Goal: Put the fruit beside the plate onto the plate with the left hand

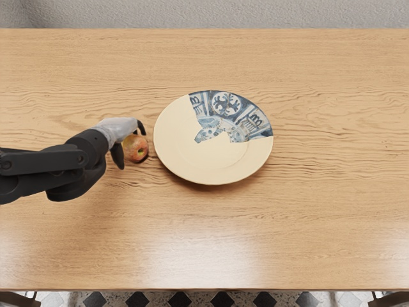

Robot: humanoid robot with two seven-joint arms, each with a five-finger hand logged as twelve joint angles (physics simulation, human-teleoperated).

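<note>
Wide light-wood desk filling almost the whole view, grain running left to right, and a strip of dark-and-pale checked floor just showing below its near edge. Centre stage, the plate: round, cream, with a blue-and-white patterned wedge across its upper right part, sitting flat a little above the middle of the desk. Nothing is on it.

In from the left edge comes the left arm, dark and bulky, lying low over the desk and angled up toward the plate. At its end, the grey left hand, parked just off the plate's left rim.

And there's the fruit: a small red-and-yellow apple, on the desk, tucked between the hand and the plate, right beside the rim but not on it. The fingers are curled in around it, one dark tip hanging down at the apple's left side, another hooked over its top, so the hand is open around the apple. The apple's underside looks to be down on the wood.
</note>
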